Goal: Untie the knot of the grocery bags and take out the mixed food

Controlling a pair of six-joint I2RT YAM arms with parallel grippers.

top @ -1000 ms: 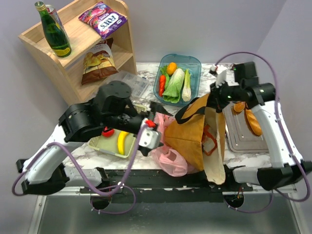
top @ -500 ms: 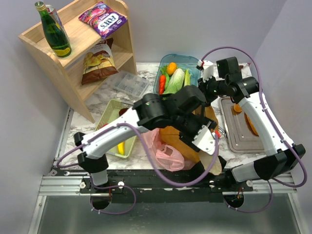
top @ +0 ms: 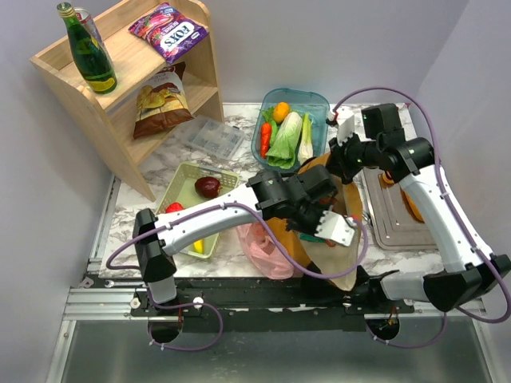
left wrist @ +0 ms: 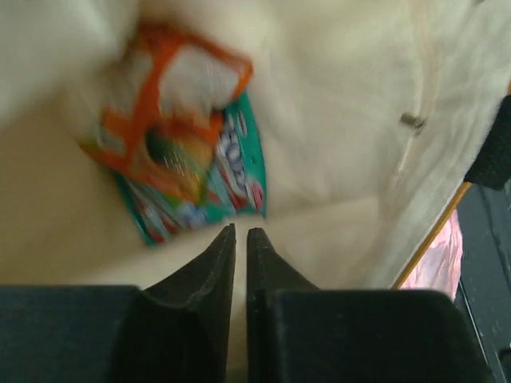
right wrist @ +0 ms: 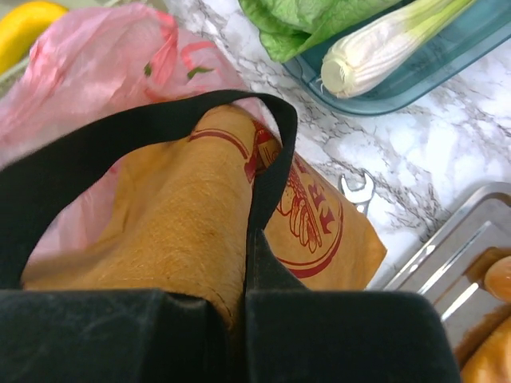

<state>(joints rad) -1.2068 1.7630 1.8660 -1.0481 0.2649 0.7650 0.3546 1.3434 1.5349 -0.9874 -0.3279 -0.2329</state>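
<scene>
The mustard tote (top: 316, 172) lies in the middle of the table, next to the pink plastic bag (top: 260, 244). My right gripper (right wrist: 247, 239) is shut on the tote's rim and black strap (right wrist: 144, 120) and holds the mouth up. My left gripper (left wrist: 241, 230) is inside the tote against the cream lining. Its jaws stand together with only a thin slit, nothing seen between them. An orange and teal snack packet (left wrist: 180, 155) lies just beyond the fingertips. Leafy greens (top: 285, 140), a carrot piece (top: 265, 137) and an orange (top: 280, 112) lie in the teal tray (top: 319, 100). The knot cannot be made out.
A yellow-green tray (top: 182, 171) at left holds a banana (top: 197, 242), a red fruit (top: 173, 207) and a dark red apple (top: 207, 187). A wooden shelf (top: 120, 120) stands back left. A metal tray (top: 399, 219) lies at right. A wrench (right wrist: 357, 191) lies by the tote.
My left arm has come down from above the pink bag into the tote, and its jaws have gone from wide open to nearly together. The right gripper has kept its hold on the tote.
</scene>
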